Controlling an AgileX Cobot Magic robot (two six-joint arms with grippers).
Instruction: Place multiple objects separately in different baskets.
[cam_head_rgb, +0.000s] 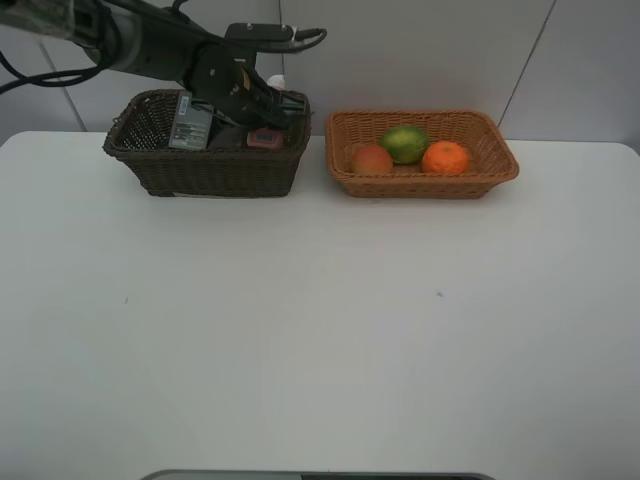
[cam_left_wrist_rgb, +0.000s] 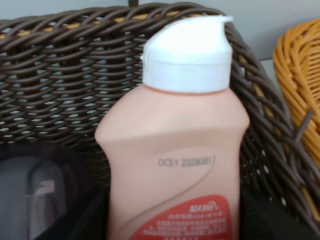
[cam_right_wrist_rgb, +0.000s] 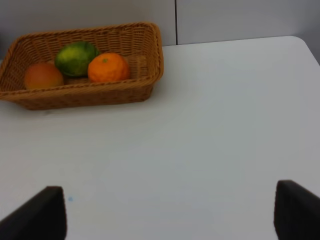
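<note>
Left gripper (cam_head_rgb: 268, 118) clamped on pink bottle (cam_left_wrist_rgb: 175, 150) inside dark basket (cam_head_rgb: 205, 170); right gripper (cam_right_wrist_rgb: 170, 212) fingers stood wide apart, empty.

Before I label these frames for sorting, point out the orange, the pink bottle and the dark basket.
orange (cam_head_rgb: 445, 157), exterior high view, its middle.
pink bottle (cam_left_wrist_rgb: 175, 150), left wrist view, its body.
dark basket (cam_head_rgb: 215, 172), exterior high view, front wall.

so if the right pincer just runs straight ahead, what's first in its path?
Mostly bare white table. The light tan wicker basket holding three fruits sits ahead but off to one side, so probably missed; depth is unclear.
</note>
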